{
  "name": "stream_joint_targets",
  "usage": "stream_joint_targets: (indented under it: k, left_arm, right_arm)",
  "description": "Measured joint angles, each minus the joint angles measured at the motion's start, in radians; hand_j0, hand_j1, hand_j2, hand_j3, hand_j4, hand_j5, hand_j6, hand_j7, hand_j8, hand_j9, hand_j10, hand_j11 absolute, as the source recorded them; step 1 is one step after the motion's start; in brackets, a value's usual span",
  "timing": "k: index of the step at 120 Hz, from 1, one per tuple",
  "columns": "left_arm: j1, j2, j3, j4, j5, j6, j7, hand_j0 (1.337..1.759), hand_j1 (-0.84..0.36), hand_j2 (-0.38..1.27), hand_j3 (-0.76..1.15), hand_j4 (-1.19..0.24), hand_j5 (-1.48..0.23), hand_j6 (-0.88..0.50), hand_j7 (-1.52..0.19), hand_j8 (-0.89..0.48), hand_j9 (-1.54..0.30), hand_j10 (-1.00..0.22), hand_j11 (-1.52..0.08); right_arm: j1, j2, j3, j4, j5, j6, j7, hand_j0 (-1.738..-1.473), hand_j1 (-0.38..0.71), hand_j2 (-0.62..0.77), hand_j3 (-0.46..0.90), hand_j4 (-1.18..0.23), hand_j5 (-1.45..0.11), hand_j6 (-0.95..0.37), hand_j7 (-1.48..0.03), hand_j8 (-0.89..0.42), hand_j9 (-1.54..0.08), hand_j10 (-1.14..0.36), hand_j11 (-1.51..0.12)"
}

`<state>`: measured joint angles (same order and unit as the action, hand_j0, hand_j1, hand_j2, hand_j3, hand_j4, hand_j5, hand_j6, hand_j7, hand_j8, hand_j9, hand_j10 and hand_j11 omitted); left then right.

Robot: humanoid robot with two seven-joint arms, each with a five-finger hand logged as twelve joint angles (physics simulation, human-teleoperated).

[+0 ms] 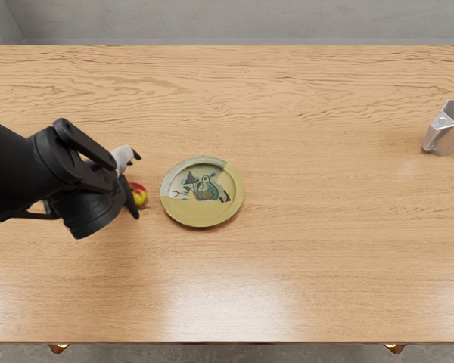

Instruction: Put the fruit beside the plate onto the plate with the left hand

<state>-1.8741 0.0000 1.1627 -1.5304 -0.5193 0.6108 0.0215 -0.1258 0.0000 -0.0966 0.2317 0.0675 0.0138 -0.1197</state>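
Note:
A small red and yellow fruit point(139, 195) lies on the table just left of the plate point(202, 191), a round olive-green dish with a painted picture in its middle. My left hand point(132, 183) reaches in from the left on a black arm and sits right at the fruit's left side. One pale finger point(124, 157) points out above the fruit and a dark finger point(129, 208) curves below it, so the fruit lies near the gap between them. The hand's fingers are spread, and most of the palm is hidden behind the bulky wrist.
A grey metal jug stands at the table's right edge. The wooden table point(303, 257) stretches wide around the plate, and its front edge runs along the bottom of the view.

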Motion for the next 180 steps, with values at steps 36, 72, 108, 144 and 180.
stream_joint_targets:
  k: [36, 72, 108, 144, 180]
  left_arm:
    - [0.000, 0.000, -0.025, -0.002, 0.036, 0.000, 0.000, 1.658, 0.10, 0.04, 0.00, -0.21, -0.27, -0.21, -0.27, -0.21, -0.27, -0.21, -0.27]
    - [0.013, 0.000, -0.007, -0.010, 0.032, 0.000, 0.001, 1.658, 0.05, 0.05, 0.00, -0.25, -0.33, -0.25, -0.33, -0.25, -0.33, -0.25, -0.33]
    - [0.013, 0.000, -0.003, -0.010, 0.030, 0.000, 0.008, 1.658, -0.09, 0.07, 0.00, -0.36, -0.47, -0.36, -0.47, -0.36, -0.47, -0.36, -0.47]
    - [0.013, 0.000, 0.016, -0.009, 0.034, 0.000, 0.010, 1.658, -0.12, 0.08, 0.00, -0.39, -0.51, -0.39, -0.51, -0.39, -0.51, -0.39, -0.51]
    - [0.005, 0.000, 0.030, -0.041, 0.144, 0.000, 0.018, 1.658, -0.12, 0.08, 0.00, -0.39, -0.51, -0.39, -0.51, -0.39, -0.51, -0.39, -0.51]
  right_arm:
    - [0.000, 0.000, 0.000, 0.000, 0.000, 0.000, 0.000, -1.658, -0.33, 0.00, 0.00, -0.01, -0.02, -0.01, -0.02, -0.01, -0.02, -0.01, -0.02]
    - [0.000, 0.000, 0.000, 0.000, 0.000, 0.000, 0.000, -1.658, -0.33, 0.00, 0.00, -0.01, -0.02, -0.01, -0.02, -0.01, -0.02, -0.01, -0.02]
    - [0.000, 0.000, 0.000, 0.000, 0.000, 0.000, 0.000, -1.658, -0.33, 0.00, 0.00, -0.01, -0.02, -0.01, -0.02, -0.01, -0.02, -0.01, -0.02]
    - [0.000, 0.000, 0.000, 0.000, 0.000, 0.000, 0.000, -1.658, -0.33, 0.00, 0.00, -0.01, -0.02, -0.01, -0.02, -0.01, -0.02, -0.01, -0.02]
    - [0.000, 0.000, 0.000, 0.000, 0.000, 0.000, 0.000, -1.658, -0.33, 0.00, 0.00, -0.01, -0.02, -0.01, -0.02, -0.01, -0.02, -0.01, -0.02]
